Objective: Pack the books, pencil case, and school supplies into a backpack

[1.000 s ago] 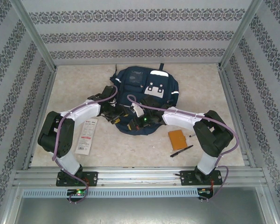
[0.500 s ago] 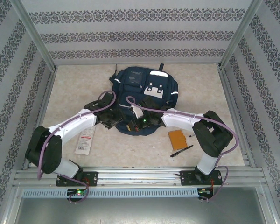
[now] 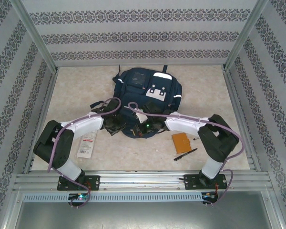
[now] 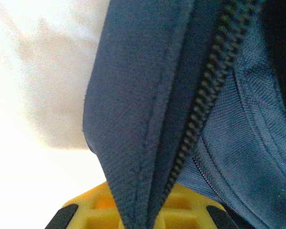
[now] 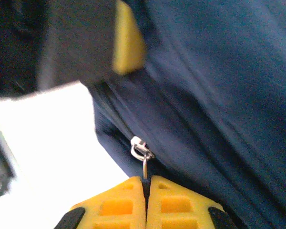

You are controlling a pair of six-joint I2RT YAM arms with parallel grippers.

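Backpack [image 3: 148, 90]: flat on the surface [image 3: 76, 90], centre-back, white patch up, near edge toward the arm bases. Zipper teeth [image 4: 205, 95] beside a folded fabric lip. Lip pinched in the left gripper [image 4: 142, 217], closed down on the cloth. Zipper pull [image 5: 144, 166] clamped in the right gripper [image 5: 146, 191], pads pressed together, slider [image 5: 139, 147] just beyond the tips.

Step in hand, by judgement: unzipping the main compartment, nothing packed yet.

To do well: hold the lip taut with the left as anchor; draw the pull along the line of the teeth, never across; keep the tab straight in the pads against slipping; ease through any curve in the track.

Outward: white packet [image 3: 87, 142] beside the left arm; orange rectangle [image 3: 180, 142] and black pen [image 3: 185, 154] near the right arm; all outside the bag.

Hard to make out: extent of the opening, covered by both wrists from above. Right wrist view blurred; yellow shape at its top edge probably the other gripper's pad, not certain.
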